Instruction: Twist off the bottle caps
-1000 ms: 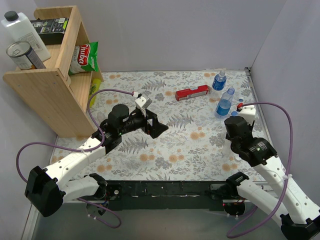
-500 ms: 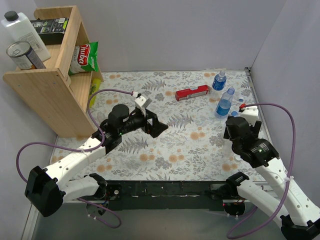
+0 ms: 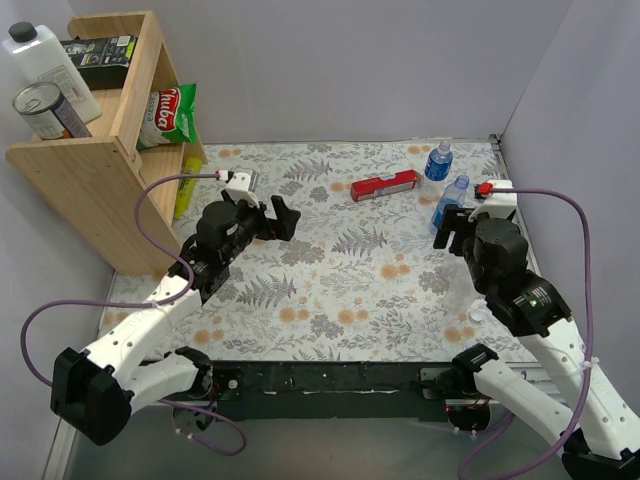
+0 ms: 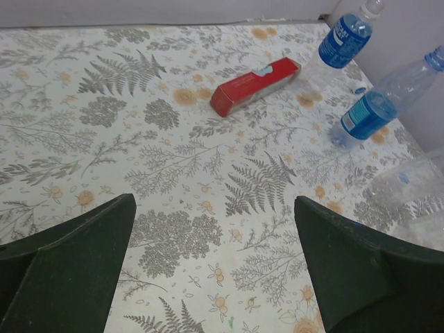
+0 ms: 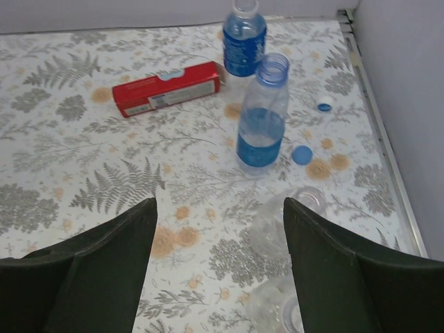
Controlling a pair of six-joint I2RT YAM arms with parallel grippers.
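The left gripper [image 4: 215, 277] and right gripper [image 5: 218, 277] hung with jaws wide apart, holding nothing. Two blue caps lay loose on the table [image 5: 83, 166]: the near cap [image 5: 302, 154] just right of the near bottle [image 5: 261, 118], whose neck stood open, and the far cap [image 5: 324, 107] behind it. Whether the far bottle [image 5: 244, 38] kept its cap we could not tell.

We judged any cap light, hard and small, best pinched around its rim, with the thin bottle braced low lest it crumple or tip. The near bottle looked empty above its label; the far one's label hid how much water it held. A clear bottle [image 5: 281, 222] beside them looked empty.
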